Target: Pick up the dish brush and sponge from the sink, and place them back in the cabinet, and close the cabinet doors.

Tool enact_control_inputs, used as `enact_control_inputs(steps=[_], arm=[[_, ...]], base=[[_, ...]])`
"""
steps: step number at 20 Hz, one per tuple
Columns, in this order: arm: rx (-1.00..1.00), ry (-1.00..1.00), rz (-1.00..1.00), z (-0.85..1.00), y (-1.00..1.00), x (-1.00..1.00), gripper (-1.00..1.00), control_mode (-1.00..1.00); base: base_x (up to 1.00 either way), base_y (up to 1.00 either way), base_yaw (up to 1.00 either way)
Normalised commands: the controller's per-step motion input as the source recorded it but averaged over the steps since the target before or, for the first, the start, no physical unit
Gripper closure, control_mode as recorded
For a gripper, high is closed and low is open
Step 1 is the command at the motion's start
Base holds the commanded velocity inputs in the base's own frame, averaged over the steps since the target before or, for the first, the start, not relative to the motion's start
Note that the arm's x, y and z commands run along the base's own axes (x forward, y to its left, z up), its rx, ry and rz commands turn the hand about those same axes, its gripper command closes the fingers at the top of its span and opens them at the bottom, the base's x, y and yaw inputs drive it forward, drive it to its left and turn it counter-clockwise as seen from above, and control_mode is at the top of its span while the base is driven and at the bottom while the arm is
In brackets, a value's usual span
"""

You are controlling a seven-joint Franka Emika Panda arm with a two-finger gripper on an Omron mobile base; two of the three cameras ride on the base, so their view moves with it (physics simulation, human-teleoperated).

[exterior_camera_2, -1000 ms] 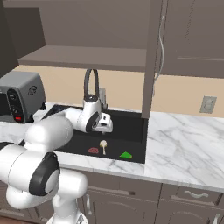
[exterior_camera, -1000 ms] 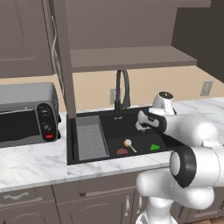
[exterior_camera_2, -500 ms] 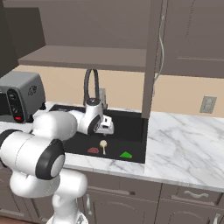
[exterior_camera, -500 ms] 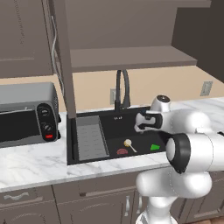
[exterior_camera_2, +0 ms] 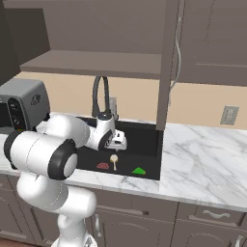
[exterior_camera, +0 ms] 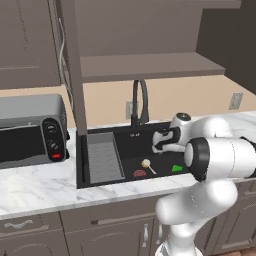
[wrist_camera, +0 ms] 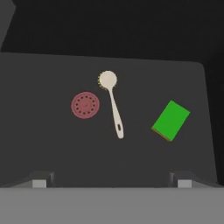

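Over the past second the arm has drawn in over the sink (exterior_camera: 131, 145), so the spread, empty tool (wrist_camera: 111, 183) now hangs above the dish brush (wrist_camera: 112, 103), which lies between the red drain (wrist_camera: 85, 105) and the sponge (wrist_camera: 171, 120), ready for a first descent.

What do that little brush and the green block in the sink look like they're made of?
The dish brush looks like smooth pale plastic: a thin, even, cream handle with a slot near its end and a yellowish, fringed round head, probably bristles. The sponge looks like soft foam: a matte bright green block with a thin yellowish layer along one edge. Both are rendered, so this is a guess.
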Motion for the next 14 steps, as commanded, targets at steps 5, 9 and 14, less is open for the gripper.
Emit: enact_control_inputs(steps=[5, 9, 14], arm=[[0.0, 0.0, 0.0, -0.2, 0.0, 0.14, -1.0, -1.0], [0.0, 0.0, 0.0, -0.21, 0.0, 0.17, -1.0, -1.0], [0.0, 0.0, 0.0, -0.22, 0.0, 0.15, -1.0, -1.0]], base=[[0.0, 0.0, 0.0], [0.0, 0.0, 0.0], [0.0, 0.0, 0.0]])
